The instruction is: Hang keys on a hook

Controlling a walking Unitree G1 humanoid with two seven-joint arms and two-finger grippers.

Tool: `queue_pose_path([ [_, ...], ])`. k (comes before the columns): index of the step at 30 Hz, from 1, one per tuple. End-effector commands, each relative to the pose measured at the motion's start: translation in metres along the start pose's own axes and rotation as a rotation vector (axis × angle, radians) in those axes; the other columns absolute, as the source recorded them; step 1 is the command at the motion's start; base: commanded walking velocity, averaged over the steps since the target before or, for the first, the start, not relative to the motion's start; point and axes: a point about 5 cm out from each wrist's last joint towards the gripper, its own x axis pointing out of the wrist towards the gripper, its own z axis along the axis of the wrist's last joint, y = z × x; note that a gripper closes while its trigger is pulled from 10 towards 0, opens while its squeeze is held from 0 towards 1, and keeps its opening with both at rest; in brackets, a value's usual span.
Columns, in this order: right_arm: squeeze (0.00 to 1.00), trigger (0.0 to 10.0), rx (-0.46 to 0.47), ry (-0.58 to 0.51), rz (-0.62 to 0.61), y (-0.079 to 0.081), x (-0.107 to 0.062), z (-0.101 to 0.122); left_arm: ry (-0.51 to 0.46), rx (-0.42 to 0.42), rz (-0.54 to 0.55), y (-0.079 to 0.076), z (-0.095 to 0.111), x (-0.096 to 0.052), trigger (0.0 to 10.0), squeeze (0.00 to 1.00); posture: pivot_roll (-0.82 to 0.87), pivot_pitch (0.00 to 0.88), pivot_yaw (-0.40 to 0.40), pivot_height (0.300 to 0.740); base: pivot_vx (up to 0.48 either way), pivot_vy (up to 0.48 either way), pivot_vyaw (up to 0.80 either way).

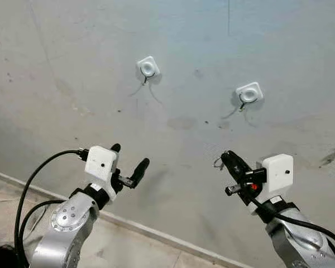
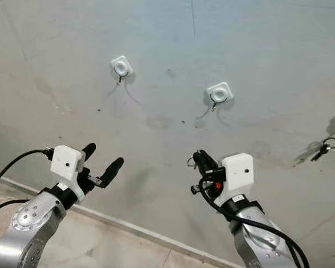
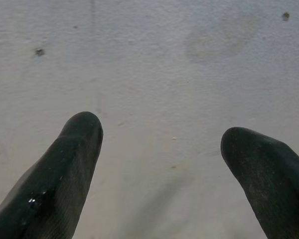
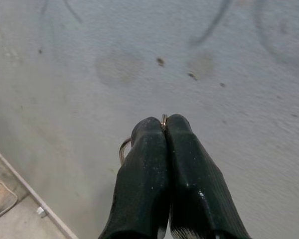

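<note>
wall (image 1: 184, 44): grey, three white hooks on it | right tool (image 1: 226, 159): pinched tight on the key ring (image 4: 123, 149), low and well below the middle hook (image 1: 249, 94) | left tool (image 1: 128, 159): wide open, holds nothing | task: keys not hung yet, lift still to do

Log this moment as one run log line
right claw: shut on key ring, below wall hooks | left claw: open, idle | nearest hook: bare | hang: not yet done
</note>
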Motion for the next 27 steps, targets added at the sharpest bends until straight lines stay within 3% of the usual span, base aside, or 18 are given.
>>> queue_pose_path([
  [1,0.0,10.0,-0.017,-0.025,-0.014,-0.002,0.002,0.005,0.004,0.008,-0.007,-0.001,0.001,0.003,10.0,0.0,0.14,0.0,-0.046,0.74,0.0,0.0,0.0],
  [14,0.0,10.0,-0.007,-0.035,-0.043,-0.002,0.008,0.008,0.005,-0.006,0.0,-0.001,0.002,0.01,10.0,0.0,0.14,0.0,-0.045,0.74,0.0,0.0,0.0],
  [19,0.0,10.0,0.002,-0.061,-0.048,0.0,0.013,0.011,-0.007,-0.001,-0.021,-0.005,0.005,0.014,10.0,0.0,0.15,0.0,-0.042,0.74,0.0,0.0,-0.48],
  [27,0.0,10.0,0.005,-0.12,-0.051,0.005,0.026,0.022,-0.03,0.134,-0.112,-0.012,0.01,0.015,10.0,0.0,0.16,0.0,-0.039,0.74,0.0,0.0,0.0],
])
